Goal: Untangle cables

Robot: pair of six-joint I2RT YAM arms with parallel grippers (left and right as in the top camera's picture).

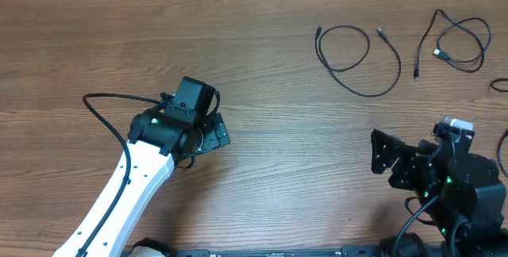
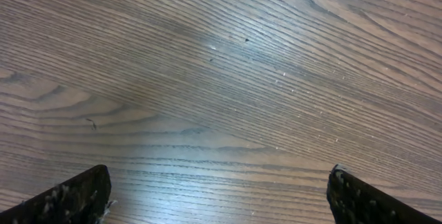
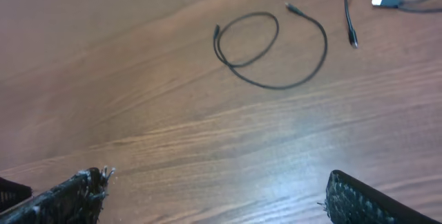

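Note:
Two thin black cables lie apart at the far right of the table. One cable [image 1: 353, 55] makes a loop with a long curved tail; in the right wrist view this looped cable [image 3: 257, 48] lies ahead of my right gripper. A second cable [image 1: 459, 41] lies further right, folded on itself; the right wrist view shows its plug end [image 3: 352, 23] at the top edge. My left gripper [image 1: 213, 134] is open over bare wood at mid-left, far from both cables, and its fingers [image 2: 83, 196] hold nothing. My right gripper [image 1: 385, 152] is open near the front right, with nothing between its fingers [image 3: 359, 200].
Short black cord pieces show at the right edge [image 1: 498, 86] and beside the right arm [image 1: 503, 147]. The left arm's own thick black wire [image 1: 103, 110] arcs out to the left of its wrist. The wooden table [image 1: 254, 51] fills the view.

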